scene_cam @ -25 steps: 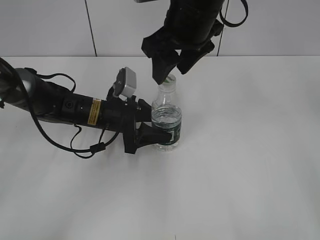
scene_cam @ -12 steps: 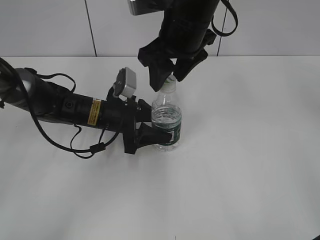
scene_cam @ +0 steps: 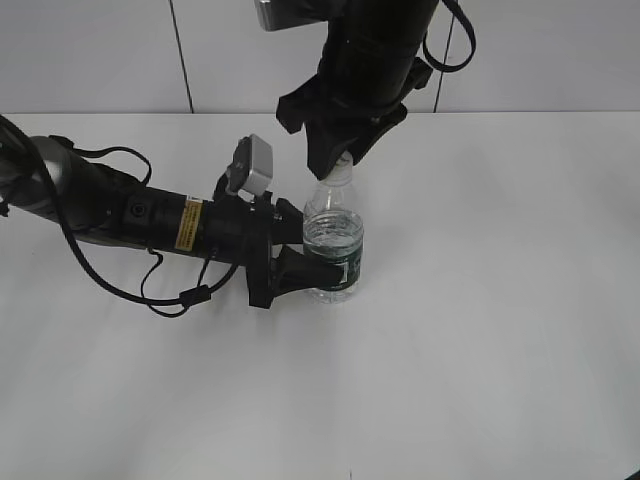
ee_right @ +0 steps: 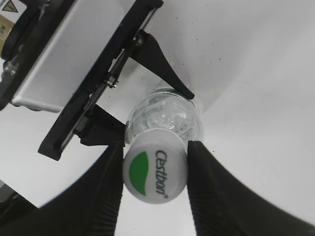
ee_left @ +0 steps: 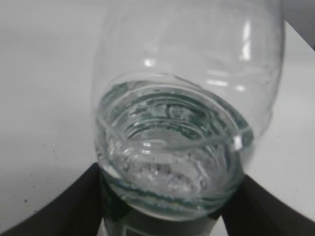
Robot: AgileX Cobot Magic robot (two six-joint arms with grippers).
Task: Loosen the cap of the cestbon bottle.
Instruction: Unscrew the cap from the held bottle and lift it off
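Two black fingers (ee_right: 110,184) are pressing on the cap (ee_right: 155,172) from either side, so the right gripper (scene_cam: 340,158) is looking clamped on it from above, the white top with its green leaf mark showing between the pads in the right wrist view. Below it the cestbon bottle (scene_cam: 333,240) is standing upright near the middle of the white table (scene_cam: 480,330), partly filled with water, and the left gripper (scene_cam: 310,262) is gripping it low around the dark green label, one finger on each side of the body. To my eye the twist is the step in hand, and doing it well is going to depend on the upper grip sitting square on the cap and turning about the neck's own axis, with no sideways pull, while the lower arm is holding firm enough to stop the bottle spinning without crushing the thin plastic. Room is looking generous: the tabletop around the bottle is bare, its far edge and the tiled wall (scene_cam: 100,50) are lying well behind, and the only close neighbour is the left arm's wrist camera (scene_cam: 252,165), sitting just beside the rotating fingers.
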